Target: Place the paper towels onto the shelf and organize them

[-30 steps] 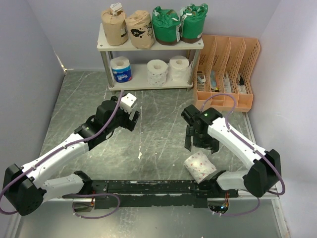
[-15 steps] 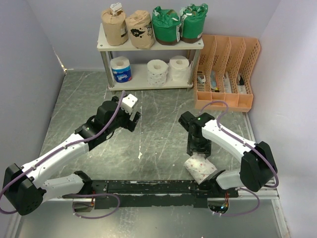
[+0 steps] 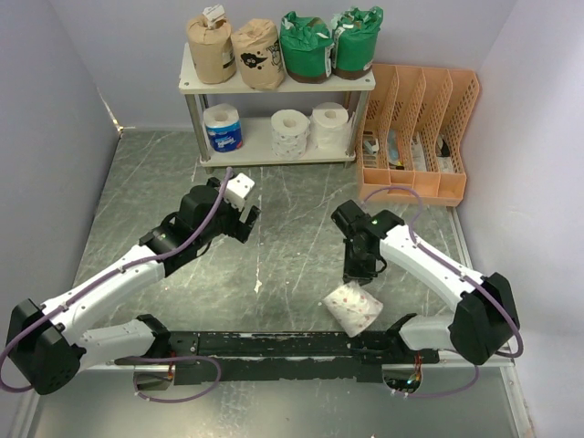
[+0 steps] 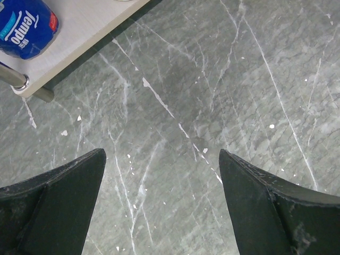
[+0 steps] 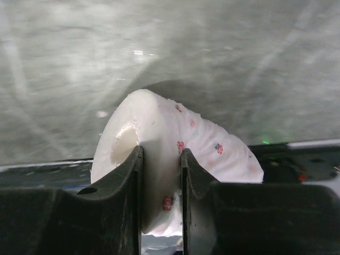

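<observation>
A white paper towel roll with small red flowers (image 3: 351, 307) lies near the arms' base rail. My right gripper (image 3: 358, 274) is shut on it, one finger inside the core and one outside, pinching the roll's wall (image 5: 212, 151). The shelf (image 3: 187, 80) stands at the back. Its top board carries two brown rolls (image 3: 211, 47) and two green rolls (image 3: 306, 46). On its lower board are a blue roll (image 3: 224, 128) and two white rolls (image 3: 290, 133). My left gripper (image 3: 245, 219) hovers open over bare table (image 4: 161, 152), just in front of the shelf's left corner (image 4: 79, 32), with the blue roll (image 4: 24, 26) beyond it.
An orange slotted file organizer (image 3: 420, 137) stands right of the shelf against the back wall. Grey walls close the table on the left, right and back. The black base rail (image 3: 274, 345) runs along the near edge, right in front of the flowered roll.
My right gripper came down from open and closed on the flowered roll, which has shifted a little to the left. The left arm has barely moved.
</observation>
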